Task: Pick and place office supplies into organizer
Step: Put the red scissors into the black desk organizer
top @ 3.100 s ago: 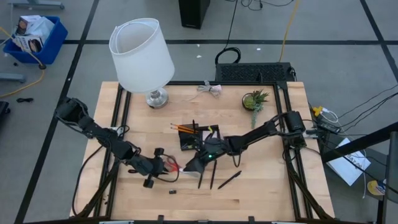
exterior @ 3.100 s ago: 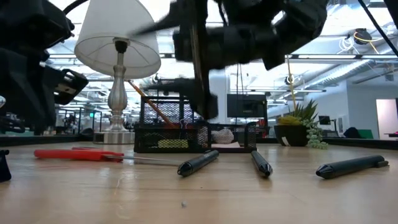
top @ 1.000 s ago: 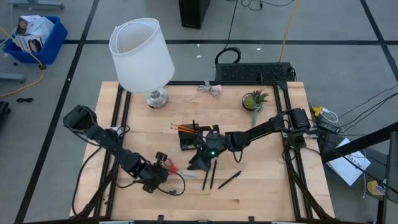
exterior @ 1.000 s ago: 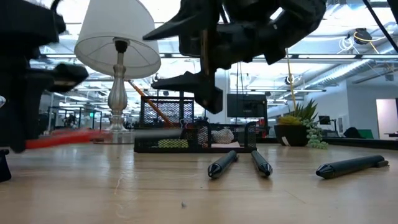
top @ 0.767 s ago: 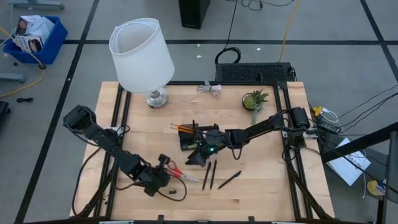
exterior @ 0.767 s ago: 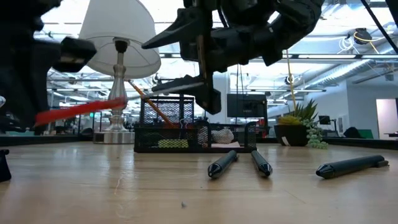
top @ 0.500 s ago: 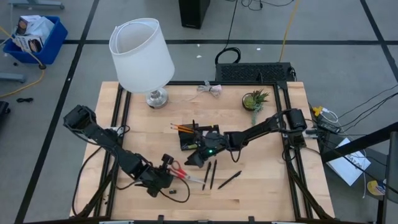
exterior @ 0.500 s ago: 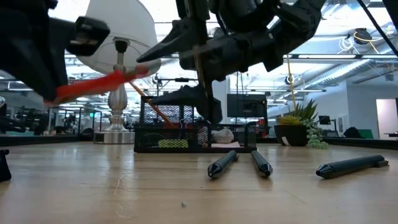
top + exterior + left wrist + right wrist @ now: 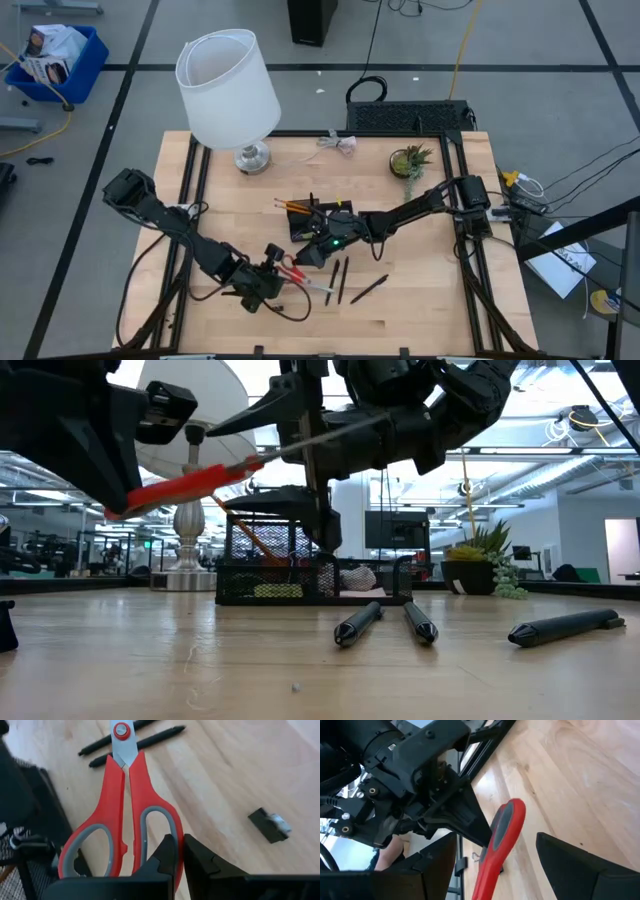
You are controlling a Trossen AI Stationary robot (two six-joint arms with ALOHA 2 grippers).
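My left gripper point(image 9: 268, 283) is shut on the red-handled scissors point(image 9: 292, 270), which are held above the table with their blades point(image 9: 330, 435) slanting up. Its fingers point(image 9: 167, 851) show in the left wrist view. My right gripper point(image 9: 308, 256) hangs open beside the black organizer point(image 9: 305, 228). The scissors' handle point(image 9: 502, 837) shows just beyond its spread fingers point(image 9: 575, 865). Orange pencils point(image 9: 290, 206) stick out of the organizer. Three black pens point(image 9: 360, 622) point(image 9: 418, 623) point(image 9: 565, 626) lie on the table. A small dark bit point(image 9: 270, 825) lies near the table's near edge. My left gripper pinches the bow of one red handle loop point(image 9: 177, 870), one finger on the loop's inner side and one on its outer side. The fingers lie along the scissors. The scissors are lifted clear, tilted, blades higher than handles and pointing toward the table's right.
The white-shaded lamp point(image 9: 228, 88) stands at the far left, and the small potted plant point(image 9: 410, 160) at the far right. A pale bundle point(image 9: 338, 143) lies near the far edge. The organizer's taller mesh part point(image 9: 265, 545) rises behind its low tray.
My left gripper has risen and moved toward the table's right, closer to my right gripper. It has carried the scissors from just above the table to well above it, and they have tipped blades-up. The leftmost pen has shifted toward the table's right; the other two have stayed in place.
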